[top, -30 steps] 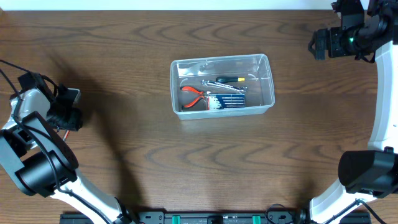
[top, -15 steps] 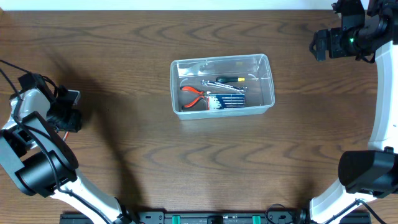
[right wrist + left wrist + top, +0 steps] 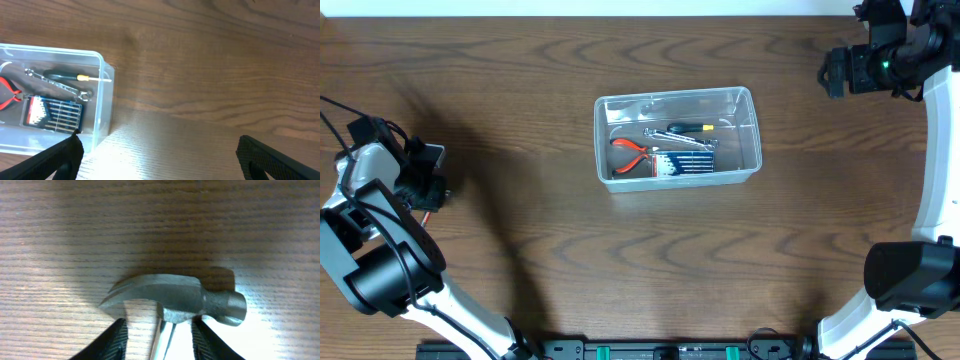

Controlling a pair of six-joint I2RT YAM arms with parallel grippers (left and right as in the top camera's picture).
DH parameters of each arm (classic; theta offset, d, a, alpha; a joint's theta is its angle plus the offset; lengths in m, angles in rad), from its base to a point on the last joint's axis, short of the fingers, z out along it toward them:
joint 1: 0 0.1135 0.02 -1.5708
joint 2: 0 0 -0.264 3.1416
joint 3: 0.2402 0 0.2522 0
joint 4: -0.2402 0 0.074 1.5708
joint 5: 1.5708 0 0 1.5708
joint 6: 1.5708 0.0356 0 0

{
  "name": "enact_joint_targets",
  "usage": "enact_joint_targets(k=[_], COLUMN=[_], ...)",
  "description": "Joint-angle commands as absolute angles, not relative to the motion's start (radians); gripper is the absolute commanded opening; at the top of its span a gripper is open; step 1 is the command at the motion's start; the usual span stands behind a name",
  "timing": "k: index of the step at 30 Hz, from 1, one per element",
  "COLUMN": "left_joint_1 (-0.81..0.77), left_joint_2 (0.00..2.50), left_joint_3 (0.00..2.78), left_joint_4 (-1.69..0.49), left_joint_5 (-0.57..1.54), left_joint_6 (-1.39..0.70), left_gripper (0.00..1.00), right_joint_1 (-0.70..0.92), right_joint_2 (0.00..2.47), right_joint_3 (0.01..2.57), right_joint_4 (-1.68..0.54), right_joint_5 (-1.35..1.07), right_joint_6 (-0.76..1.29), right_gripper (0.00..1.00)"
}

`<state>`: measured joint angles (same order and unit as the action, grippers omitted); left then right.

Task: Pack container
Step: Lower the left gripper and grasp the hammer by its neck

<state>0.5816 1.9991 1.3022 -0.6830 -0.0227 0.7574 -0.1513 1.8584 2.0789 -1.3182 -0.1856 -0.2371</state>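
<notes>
Centrally on the bench [image 3: 620,260] sits the clear container [image 3: 678,97], holding red-handled pliers [image 3: 632,152], a wrench [image 3: 672,137], a black-and-yellow screwdriver [image 3: 690,128] and a blue case of bits [image 3: 682,163]. Far off at the bench's left edge, the left gripper [image 3: 159,330] straddles the neck of a steel claw hammer [image 3: 175,297], bare wood showing between one finger and the shaft, so I cannot tell whether the fingers actually clamp it. Up at the far right corner, well apart from the container, the right gripper [image 3: 160,147] hangs with its fingers spread wide and released.
</notes>
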Motion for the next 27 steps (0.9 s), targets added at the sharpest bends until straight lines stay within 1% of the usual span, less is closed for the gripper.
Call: enact_joint_targets(k=[1,3,8,16,20,25,26,27], left_joint_1=[0.59,0.59,0.59,0.583,0.562,0.543,0.543,0.543], left_joint_2=[2.026,2.026,2.026,2.026,2.026,2.026,2.026,2.026], left_joint_3=[1.298,1.298,1.298,1.298,1.298,1.298,1.298,1.298], left_joint_4=[-0.675,-0.674,-0.673,-0.673,-0.671,-0.67,-0.671,-0.671], left_joint_5=[-0.038,-0.038,-0.037,0.072,0.087,0.087,0.087,0.087], left_joint_6=[0.755,0.755,0.755,0.749,0.739,0.74,0.739,0.739], left_gripper=[0.36,0.35,0.27,0.26,0.22,0.2,0.19,0.15], right_joint_1=[-0.15,-0.15,-0.15,-0.15,-0.15,-0.15,-0.15,-0.15], right_joint_2=[1.868,1.868,1.868,1.868,1.868,1.868,1.868,1.868], right_joint_3=[2.08,2.08,2.08,2.08,2.08,2.08,2.08,2.08], right_joint_4=[-1.325,-1.325,-1.325,-1.324,-1.324,-1.324,-1.324,-1.324], right_joint_5=[-0.184,-0.184,-0.184,-0.184,-0.183,-0.183,-0.184,-0.183], right_joint_6=[-0.22,-0.215,-0.213,-0.213,-0.213,-0.214,-0.214,-0.214], right_gripper=[0.99,0.99,0.99,0.99,0.99,0.99,0.99,0.99])
